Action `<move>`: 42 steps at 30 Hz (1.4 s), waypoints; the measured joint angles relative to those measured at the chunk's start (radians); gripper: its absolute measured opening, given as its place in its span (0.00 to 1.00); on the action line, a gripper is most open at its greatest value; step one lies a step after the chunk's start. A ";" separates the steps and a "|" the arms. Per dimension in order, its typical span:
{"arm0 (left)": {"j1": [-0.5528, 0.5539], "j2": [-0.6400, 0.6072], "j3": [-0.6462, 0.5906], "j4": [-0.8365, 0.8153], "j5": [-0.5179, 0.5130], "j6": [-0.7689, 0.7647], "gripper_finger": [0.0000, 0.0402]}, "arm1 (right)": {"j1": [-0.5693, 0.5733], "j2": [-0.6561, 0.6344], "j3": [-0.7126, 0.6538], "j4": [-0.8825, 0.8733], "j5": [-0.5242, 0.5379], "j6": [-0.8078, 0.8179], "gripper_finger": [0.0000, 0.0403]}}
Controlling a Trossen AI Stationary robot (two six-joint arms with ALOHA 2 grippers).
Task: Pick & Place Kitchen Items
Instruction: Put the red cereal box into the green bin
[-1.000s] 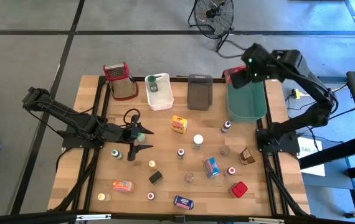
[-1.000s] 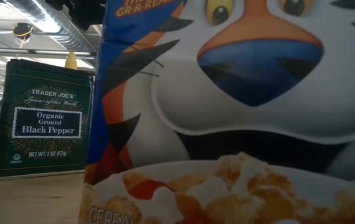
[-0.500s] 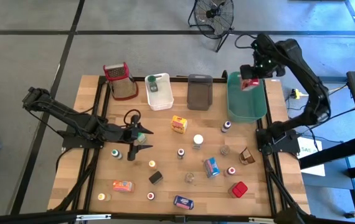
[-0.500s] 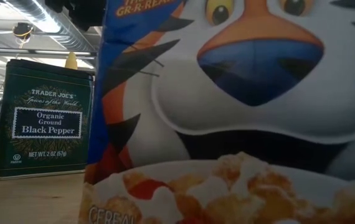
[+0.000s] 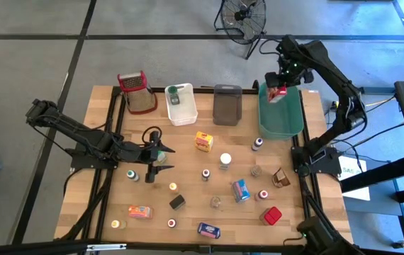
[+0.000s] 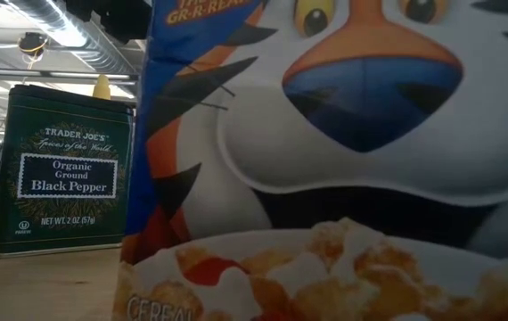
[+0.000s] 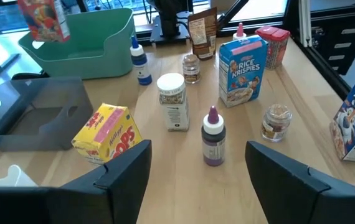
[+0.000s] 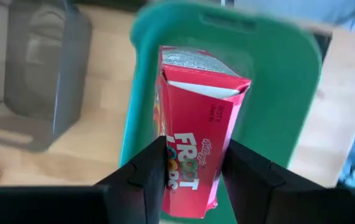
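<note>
Froot Loops box (image 8: 193, 149) hangs upright, long axis vertical, over green tub (image 8: 277, 74).

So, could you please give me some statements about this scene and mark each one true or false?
1. The right hand holds a red Froot Loops box above the green tub. True.
2. The left hand grips a purple-capped bottle. False: its fingers are open and hold nothing.
3. The white tub holds a green-lidded jar. True.
4. The grater lies inside the grey tub. False: it stands on the table, beside the white tub.
</note>
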 joint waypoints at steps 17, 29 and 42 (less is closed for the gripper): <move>0.000 0.000 0.000 -0.007 0.004 0.045 0.63 | -0.017 0.006 0.000 -0.043 0.003 -0.310 0.36; 0.000 0.000 0.000 -0.007 0.005 0.049 0.64 | -0.015 0.006 0.000 -0.008 0.063 -0.483 0.36; 0.000 0.000 0.000 -0.006 0.005 0.097 0.63 | -0.007 0.074 0.001 -0.021 0.074 -0.638 0.36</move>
